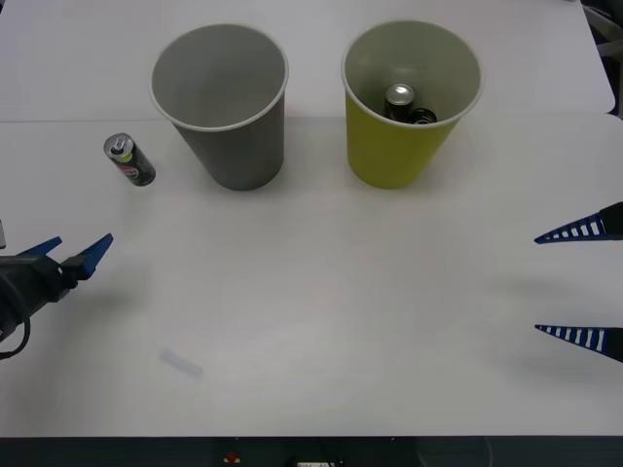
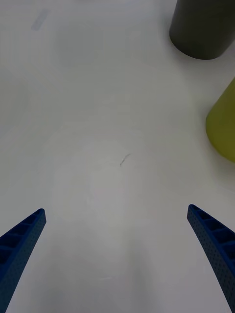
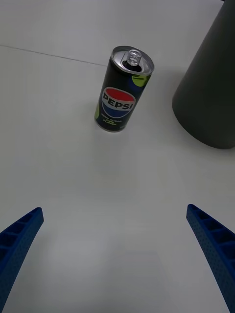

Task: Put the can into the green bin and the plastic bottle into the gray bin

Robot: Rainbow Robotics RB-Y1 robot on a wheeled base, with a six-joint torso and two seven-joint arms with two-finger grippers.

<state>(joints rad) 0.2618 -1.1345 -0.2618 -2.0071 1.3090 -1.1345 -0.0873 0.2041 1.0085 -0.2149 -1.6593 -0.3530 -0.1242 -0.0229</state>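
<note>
The white table (image 1: 321,321) takes almost the whole front view, and two large cup-shaped bins stand side by side in its upper part. The gray bin with the pale rim (image 1: 222,105) is in the upper middle-left, and the yellow-green bin with the pale inside (image 1: 409,102) is to the right of it, with two dark silver-topped cans (image 1: 407,104) already lying inside. The small slim dark can with silver top and pull tab (image 1: 129,161) stands upright in the upper left of the front view, just beside the gray bin and apart from it. Its long axis is vertical. The left gripper (image 1: 78,251) is at the left edge, lower than the can, with its blue ribbed fingers spread wide and holding nothing. In the left wrist view the can (image 3: 122,89) is straight ahead between the two fingers. The right gripper (image 1: 584,282) waits at the right edge, also wide and empty, well apart from the can. So I judge the left arm is the nearer one and should reach forward for a side grasp. I see no plastic bottle on the table.
</note>
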